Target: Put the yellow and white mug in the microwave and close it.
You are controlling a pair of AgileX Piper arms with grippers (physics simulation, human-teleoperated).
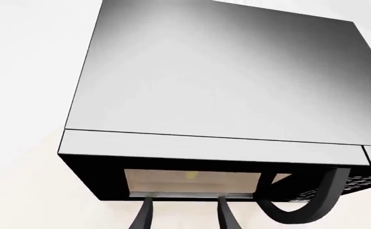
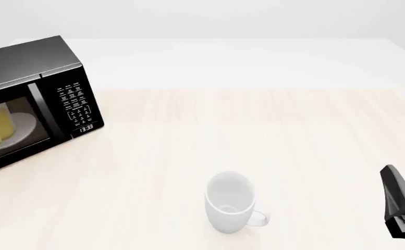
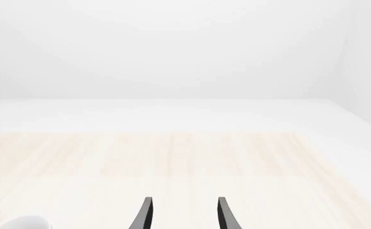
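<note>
Yellow and white mug (image 2: 0,121): seen through the dark glass door of the microwave (image 2: 46,67), standing on the white round plate (image 2: 23,127) inside. Only a small yellow patch of it shows in the left wrist view.

Microwave: black, boxy, at the far left of the worktop (image 2: 258,135), door shut against its body. Keypad with white lettering and small digital display lie on the panel to the side of the door. In the left wrist view its top face fills most of the picture and the door handle (image 1: 312,205) curves just beside the claw.

Left claw (image 1: 185,214): fingers parted by a moderate gap, holding nothing, tips right up at the lower edge of the door window, directly in front of the mug; contact with the glass cannot be told.

Right claw (image 3: 182,214): fingers parted by a moderate gap, holding nothing, over bare worktop, well apart from the microwave.

White mug (image 2: 230,202): all white, upright, handle toward the right claw, on the worktop between the two claws, nearer the right one.
</note>
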